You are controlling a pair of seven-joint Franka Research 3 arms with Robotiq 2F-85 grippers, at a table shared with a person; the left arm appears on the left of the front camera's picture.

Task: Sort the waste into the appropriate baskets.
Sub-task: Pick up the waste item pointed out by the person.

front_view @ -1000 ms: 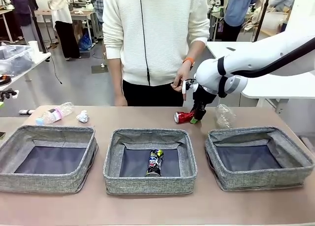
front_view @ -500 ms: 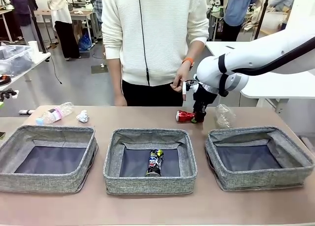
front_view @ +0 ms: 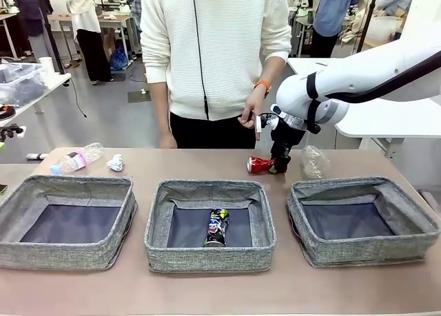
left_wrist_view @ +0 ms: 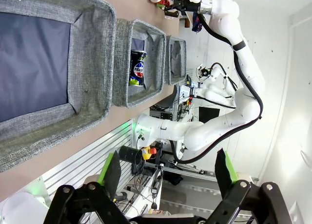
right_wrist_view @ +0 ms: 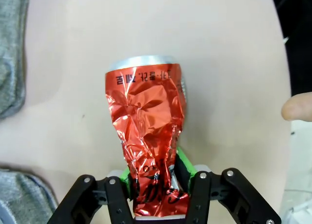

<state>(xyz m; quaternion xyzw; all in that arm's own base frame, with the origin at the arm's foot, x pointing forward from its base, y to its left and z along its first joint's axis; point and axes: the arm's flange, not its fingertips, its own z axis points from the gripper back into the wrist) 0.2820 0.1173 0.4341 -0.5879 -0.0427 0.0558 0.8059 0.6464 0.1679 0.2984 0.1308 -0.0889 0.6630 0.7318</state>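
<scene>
My right gripper (front_view: 278,166) is shut on one end of the crushed red can (front_view: 259,165), low over the table behind the middle basket (front_view: 156,219). In the right wrist view the green pads (right_wrist_view: 184,164) pinch the can (right_wrist_view: 146,131). A dark printed can (front_view: 218,226) lies in the middle basket. The left basket (front_view: 69,185) and right basket (front_view: 365,186) hold nothing. A pink-labelled bottle (front_view: 76,158) and a paper wad (front_view: 116,163) lie at the far left. A clear bottle (front_view: 313,162) lies behind the right basket. My left gripper (left_wrist_view: 168,170) is open, above the baskets' near side.
A person stands at the far side, one hand (front_view: 249,115) hanging just above and left of my right gripper; a fingertip (right_wrist_view: 297,107) shows in the right wrist view. Bare tabletop runs in front of the baskets.
The right gripper has turned more upright and shifted slightly right with the red can. The left arm and the other waste have not moved.
</scene>
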